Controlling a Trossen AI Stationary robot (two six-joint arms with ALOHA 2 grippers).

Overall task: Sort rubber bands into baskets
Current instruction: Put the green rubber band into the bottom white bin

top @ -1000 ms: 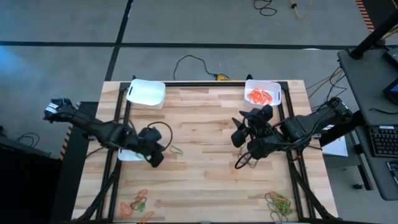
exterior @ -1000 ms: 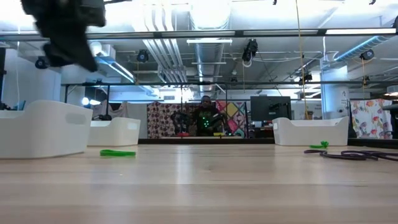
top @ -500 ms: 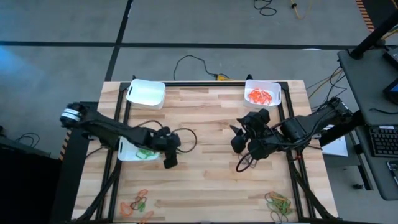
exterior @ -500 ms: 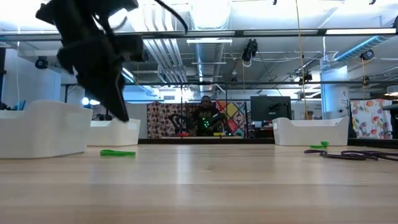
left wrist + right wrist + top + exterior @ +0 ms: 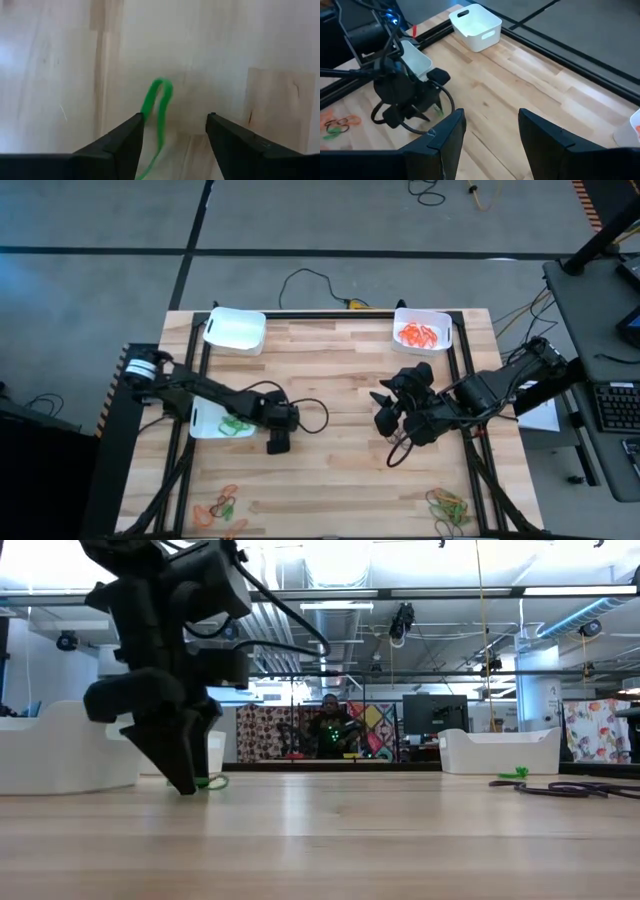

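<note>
A green rubber band (image 5: 157, 107) lies flat on the wooden table, left of its middle. My left gripper (image 5: 175, 117) stands open over it, pointing steeply down. Its fingertips are low at the table top (image 5: 185, 785), one on each side of the band, which lies nearer one finger. Three white baskets show. The one beside my left arm (image 5: 205, 420) holds green bands, the far right one (image 5: 440, 330) holds orange bands, and the far left one (image 5: 236, 330) looks bare. My right gripper (image 5: 385, 405) hangs open above the table's right half, holding nothing.
Loose rubber bands lie in two heaps at the near edge, orange and green at the left (image 5: 220, 508), green and dark at the right (image 5: 448, 505). A black cable loop (image 5: 398, 450) hangs under my right arm. A black frame borders the table.
My left gripper has swung from over the left basket toward the table's middle and come down to the table top, rolling as it went. It now stands over the green band, which has stayed where it lay.
</note>
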